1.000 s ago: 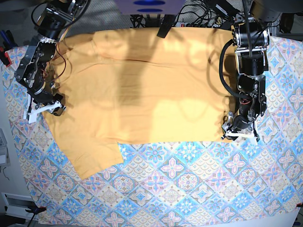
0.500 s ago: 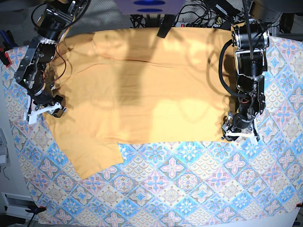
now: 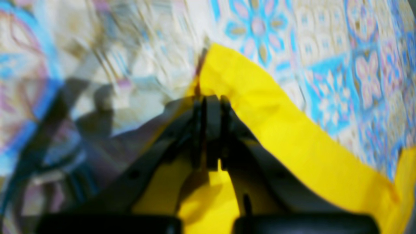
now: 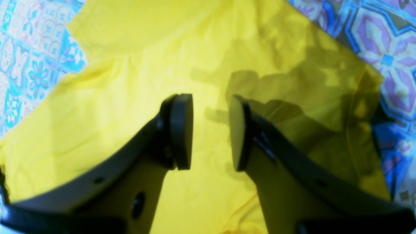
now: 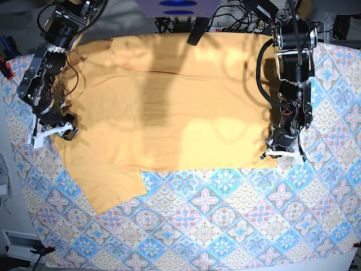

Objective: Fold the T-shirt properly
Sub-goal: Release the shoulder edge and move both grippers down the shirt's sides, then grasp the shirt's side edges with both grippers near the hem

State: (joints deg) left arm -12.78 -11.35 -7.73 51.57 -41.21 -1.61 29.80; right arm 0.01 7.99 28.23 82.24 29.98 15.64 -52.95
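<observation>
T-shirt (image 5: 169, 107) is spread out flat on the patterned cloth (image 5: 225, 226), taking up most of the far half of it, with one sleeve (image 5: 113, 189) poking out toward the near edge on the base view's left side. Left gripper (image 3: 209, 130) is down at the shirt's corner on the base view's right, jaws pressed together with the yellow fabric edge pinched between them; the wrist shot is pretty blurry, but the shirt edge clearly runs right up into the tips. Right gripper (image 4: 210, 130) sits over the opposite side of the shirt, jaws apart with a clear gap and nothing between them, just yellow fabric underneath.
</observation>
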